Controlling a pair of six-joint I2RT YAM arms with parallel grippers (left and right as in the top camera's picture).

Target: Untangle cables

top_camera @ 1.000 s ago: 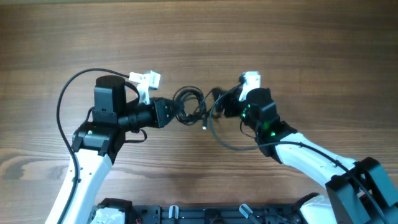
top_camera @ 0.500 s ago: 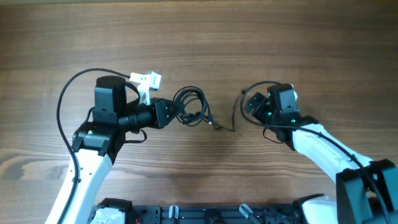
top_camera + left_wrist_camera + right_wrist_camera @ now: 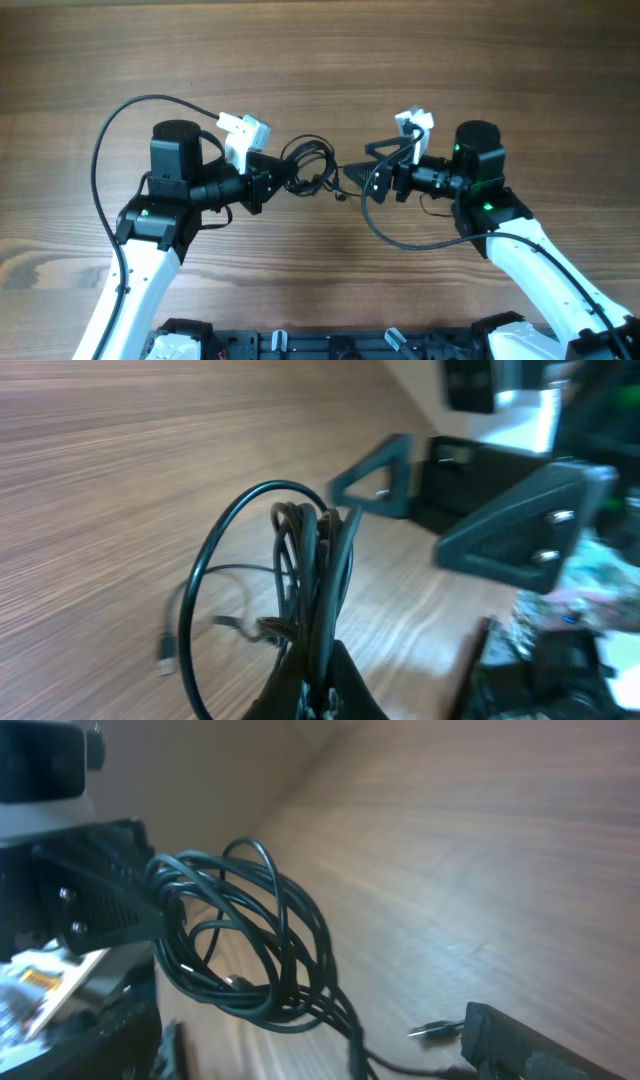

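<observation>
- Overhead: the cables (image 3: pixel 305 167), a coiled bundle, sit over the bench (image 3: pixel 320 60) between the left fingers (image 3: pixel 268 182) and the right fingers (image 3: pixel 358 176).
- Left wrist: the left fingers (image 3: pixel 290 690) pinch the coil; the right fingers (image 3: pixel 375 478) are spread apart.
- Right wrist: a plug end (image 3: pixel 435 1030) hangs loose above the bench.

Two end effectors (image 3: pixel 275 181) (image 3: pixel 358 175), one table (image 3: pixel 320 60), perhaps two tangled cables (image 3: pixel 305 165).

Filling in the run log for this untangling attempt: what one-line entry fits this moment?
left gripper: shut on cables | right gripper: open, facing the cables | cables: one tangled coil, not yet separated
</observation>
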